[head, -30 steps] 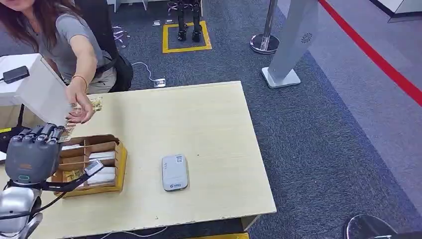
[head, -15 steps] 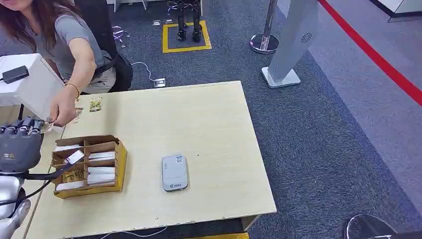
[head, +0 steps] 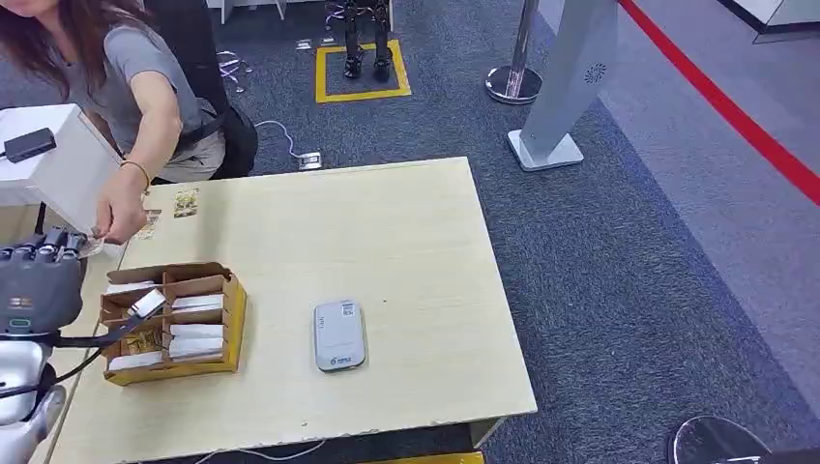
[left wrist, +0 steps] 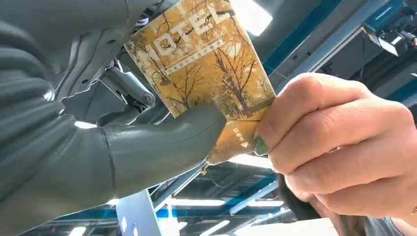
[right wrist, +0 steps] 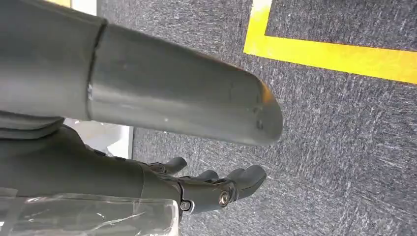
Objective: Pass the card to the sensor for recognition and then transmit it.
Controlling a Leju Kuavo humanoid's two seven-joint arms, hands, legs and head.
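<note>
Card [left wrist: 206, 73]: golden-yellow, printed with bare autumn trees and the word HOTEL, small text lines and an arrow mark near one short end. It is pinched in the left hand [left wrist: 98, 147], the thick grey thumb pressed across its face, darker fingers behind it. The opposite end is held at the same time by a person's hand [left wrist: 334, 147], fingertips closed on the edge beyond the thumb. The card's long axis runs from the robot's fingers outward toward the person's grasp, so the coming release is judged to turn on that line: the card would leave away from the palm, toward the person.

In the head view the left hand [head: 39, 280] is raised off the far-left table [head: 406, 222] edge, the person's hand [head: 118, 217] touching its fingertips. Card box [head: 174, 324] sits just beside it; sensor [head: 339, 334] lies mid-table, well apart.

Right hand [right wrist: 216, 187]: hanging over carpet, fingers loosely curled, nothing held.
</note>
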